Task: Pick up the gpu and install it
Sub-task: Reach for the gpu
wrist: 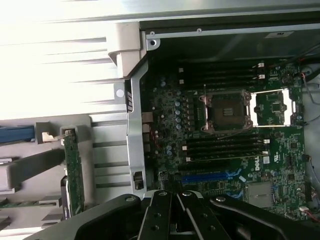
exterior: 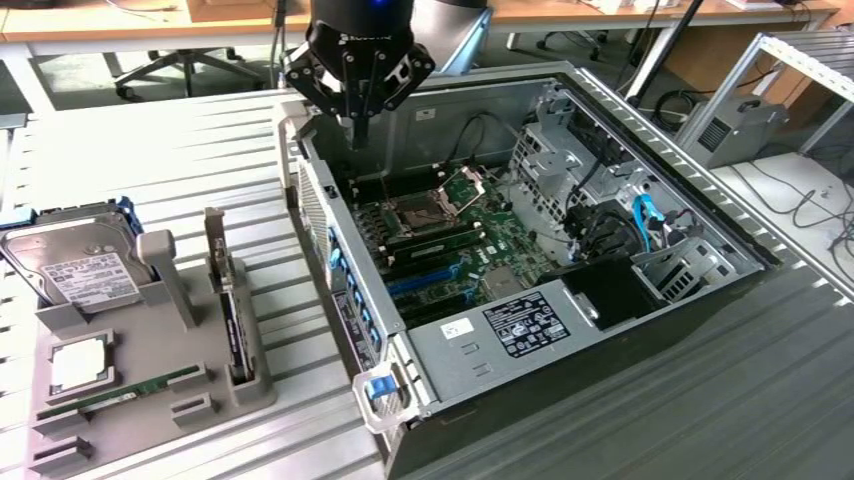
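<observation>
The gpu (exterior: 230, 310) stands on edge in a slot of the grey holder (exterior: 154, 410) at the exterior view's left, silver bracket at its far end. In the wrist view the gpu (wrist: 74, 170) shows as a thin card with a green board face. My gripper (exterior: 358, 128) hangs shut with nothing in it over the rear side of the open computer case (exterior: 441, 345), apart from the gpu. From the wrist, the gripper (wrist: 175, 196) looks down on the motherboard (wrist: 280, 165) with its open CPU socket (wrist: 227, 112) and blue expansion slots (wrist: 205, 176).
The holder also carries a silver hard drive (exterior: 80, 265), a CPU chip (exterior: 78, 362) and a green RAM stick (exterior: 120, 392). Cables and a drive cage (exterior: 641, 235) fill the case's far side. Everything rests on a slatted metal table (exterior: 174, 150).
</observation>
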`<state>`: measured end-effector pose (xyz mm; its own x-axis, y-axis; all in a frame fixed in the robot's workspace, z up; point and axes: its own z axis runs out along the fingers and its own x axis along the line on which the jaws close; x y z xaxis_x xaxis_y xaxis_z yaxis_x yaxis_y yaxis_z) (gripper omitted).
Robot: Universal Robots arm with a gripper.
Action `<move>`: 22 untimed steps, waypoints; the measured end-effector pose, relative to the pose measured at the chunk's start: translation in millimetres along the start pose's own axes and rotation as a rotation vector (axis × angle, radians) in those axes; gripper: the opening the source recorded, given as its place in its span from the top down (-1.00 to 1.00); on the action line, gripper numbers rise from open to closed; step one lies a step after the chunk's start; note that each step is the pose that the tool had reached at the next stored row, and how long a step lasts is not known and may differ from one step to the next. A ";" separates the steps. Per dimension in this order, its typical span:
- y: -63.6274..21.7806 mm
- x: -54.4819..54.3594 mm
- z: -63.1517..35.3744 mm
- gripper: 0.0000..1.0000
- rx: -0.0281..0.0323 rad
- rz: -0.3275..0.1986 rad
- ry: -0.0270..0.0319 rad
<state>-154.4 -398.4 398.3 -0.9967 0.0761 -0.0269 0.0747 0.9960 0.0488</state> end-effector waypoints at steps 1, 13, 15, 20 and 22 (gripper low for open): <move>0.0 0.6 0.0 0.79 -0.0001 0.000 -0.0001; -0.5 6.5 -0.2 0.79 0.0000 0.000 -0.0001; -0.6 7.6 -0.2 0.79 0.0000 0.000 -0.0001; -0.7 9.6 -0.3 0.79 -0.0001 0.000 -0.0001; -0.8 10.5 -0.3 0.79 -0.0001 0.000 -0.0001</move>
<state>-165.0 -398.4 398.3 -0.9967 0.0761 -0.0270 0.0747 0.9960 0.0489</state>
